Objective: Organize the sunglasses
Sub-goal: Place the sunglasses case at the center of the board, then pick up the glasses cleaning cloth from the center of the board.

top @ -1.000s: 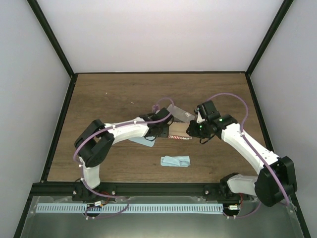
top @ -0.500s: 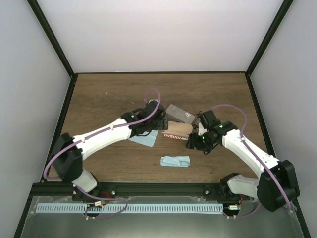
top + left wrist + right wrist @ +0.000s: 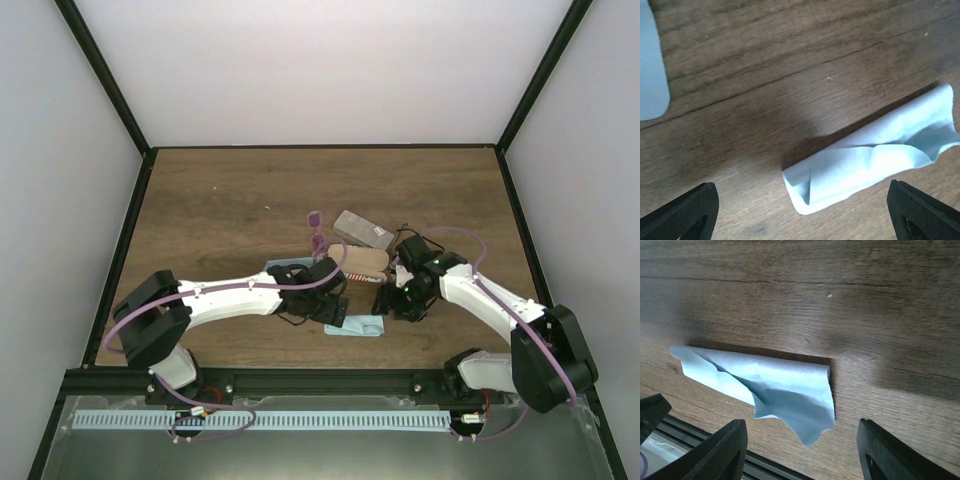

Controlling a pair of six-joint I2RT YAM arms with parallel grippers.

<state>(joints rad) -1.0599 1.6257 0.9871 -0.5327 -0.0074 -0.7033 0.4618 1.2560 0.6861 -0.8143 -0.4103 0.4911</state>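
Centre of the top view, the purple sunglasses (image 3: 317, 232) lie on the tabletop (image 3: 220, 200), just left of the grey case (image 3: 362, 229) and up-left of the pink-striped case (image 3: 366, 263). Neither tool touches them. Left tool (image 3: 338, 310) sits lower centre, jaws wide, released, holding nothing. On my left wrist view its fingertips (image 3: 690, 214) are at the bottom corners, with the folded blue cloth (image 3: 875, 160) lying on the wood between and beyond them. Right tool (image 3: 393, 300) is just right of that cloth, also released and empty, fingers (image 3: 725, 450) spread at the bottom of its view, cloth above them. Flat blue cloth (image 3: 285, 267) shows beside the left arm.
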